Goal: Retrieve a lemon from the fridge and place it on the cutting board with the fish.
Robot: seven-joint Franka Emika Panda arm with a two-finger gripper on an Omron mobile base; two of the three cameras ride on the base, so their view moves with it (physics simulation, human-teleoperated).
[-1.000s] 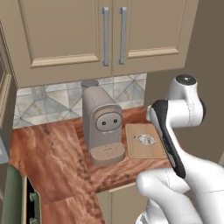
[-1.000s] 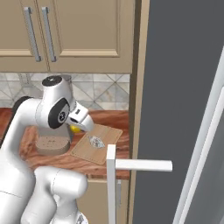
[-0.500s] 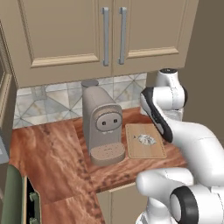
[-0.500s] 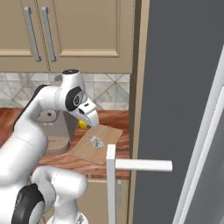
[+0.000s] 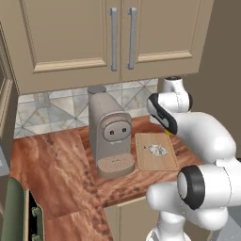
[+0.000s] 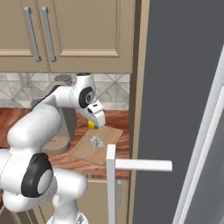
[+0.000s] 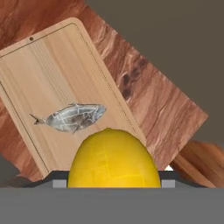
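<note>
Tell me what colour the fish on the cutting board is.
Silvery grey with darker markings; the fish shows best in the hand view, lying on the cutting board.

Both base cameras looked forward and down over the arm, left and right, sharing the cutting board (image 5: 156,151) (image 6: 97,142) (at twelve o'clock). The hand camera hovered near, looking down on it (image 7: 52,87).

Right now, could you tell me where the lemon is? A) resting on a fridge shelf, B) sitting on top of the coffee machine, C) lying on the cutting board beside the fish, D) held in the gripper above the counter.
D: the lemon sits between the gripper fingers, above the cutting board where the fish lies alone.
</note>
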